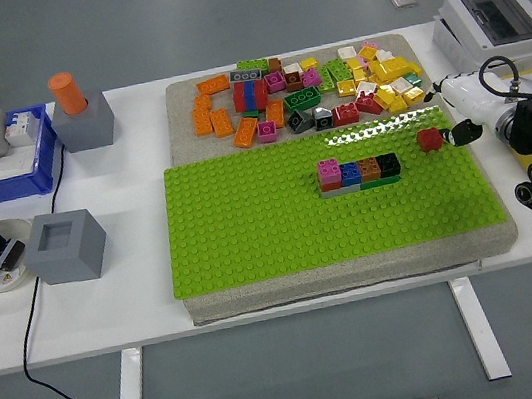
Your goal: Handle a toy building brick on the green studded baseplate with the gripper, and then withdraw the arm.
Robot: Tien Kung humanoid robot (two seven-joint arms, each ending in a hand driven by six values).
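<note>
A: Where's the right hand (458, 118)?
B: Right edge of frame, just off the green baseplate (251, 232). Holds nothing; fingers are released.
A: Brick?
B: Red brick (429, 139) sits on baseplate's upper-right corner, just beside the hand. Row of bricks (359, 172) mid-plate, loose pile (305, 92) at top of the white surface (140, 300).
</note>
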